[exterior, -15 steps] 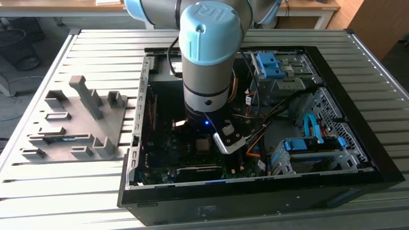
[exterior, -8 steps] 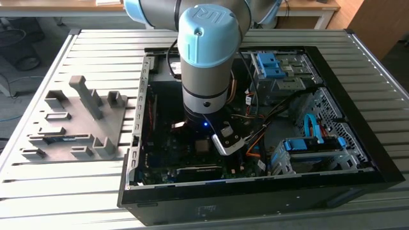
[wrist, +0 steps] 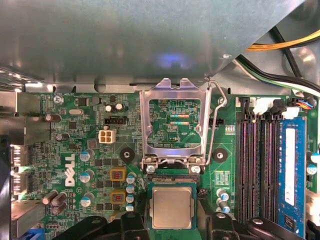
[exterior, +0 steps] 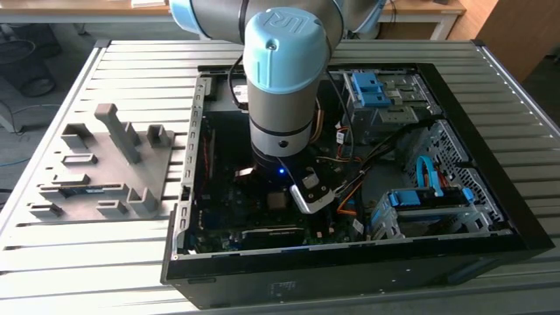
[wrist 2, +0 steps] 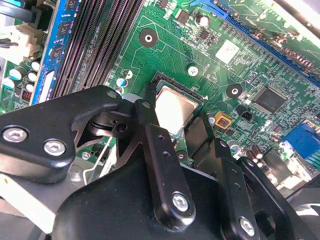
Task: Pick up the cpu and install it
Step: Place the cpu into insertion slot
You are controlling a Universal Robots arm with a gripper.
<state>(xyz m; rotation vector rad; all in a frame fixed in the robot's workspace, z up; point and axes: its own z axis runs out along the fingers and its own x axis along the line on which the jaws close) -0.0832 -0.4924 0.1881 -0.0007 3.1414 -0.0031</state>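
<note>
cpu seated at the socket, gripper right over it
cpu (wrist: 172, 206) lies flat in the socket (wrist: 172, 179) on the motherboard (wrist: 90, 150); load plate (wrist: 145, 120) is swung up, which leaves the drop-in path clear. gripper (wrist 2: 171, 117) sits low around it, and i can't tell if it's clamped or released

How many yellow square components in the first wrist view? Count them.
2 yellow squares: one beside the capacitor row near the cpu, another next to it. More may be hidden.

Arm (exterior: 282, 98) inside open computer case (exterior: 490, 216), grey fixture plate (exterior: 105, 170) beside
</note>
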